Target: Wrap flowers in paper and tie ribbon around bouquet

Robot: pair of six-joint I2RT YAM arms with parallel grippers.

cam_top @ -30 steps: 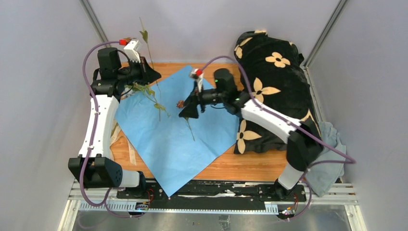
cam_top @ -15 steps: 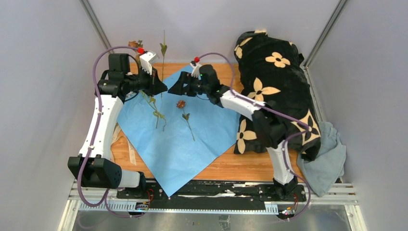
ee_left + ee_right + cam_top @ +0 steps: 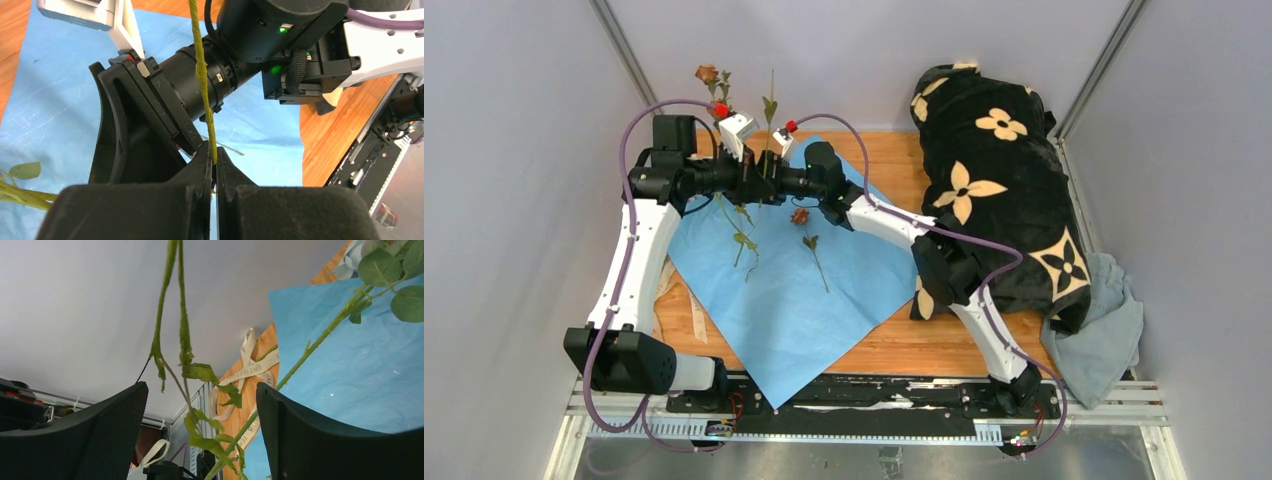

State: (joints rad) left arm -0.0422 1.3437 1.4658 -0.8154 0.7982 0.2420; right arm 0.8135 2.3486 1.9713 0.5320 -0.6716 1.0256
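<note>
**Wooden table: left pincer on a stem, right one gaping**

Wood tabletop (image 3: 894, 345), grey walls around, and your paper (image 3: 784, 300) lies flat, sky-blue side up. Your left gripper (image 3: 214, 155) is clamped tight on one thin green stem of the flowers (image 3: 201, 75), held upright above the paper's far corner. Your right gripper (image 3: 202, 390) faces it, fingers spread wide, leafy stems hanging between them, nothing gripped. One rose (image 3: 800, 215) lies loose on the sheet. Your ribbon (image 3: 247, 371) is bunched off the paper's left edge; "LOVE IS" reads on it, the rest too small.

flowers (image 3: 707, 73) upright, light-blue paper (image 3: 794, 310) spread flat
</note>
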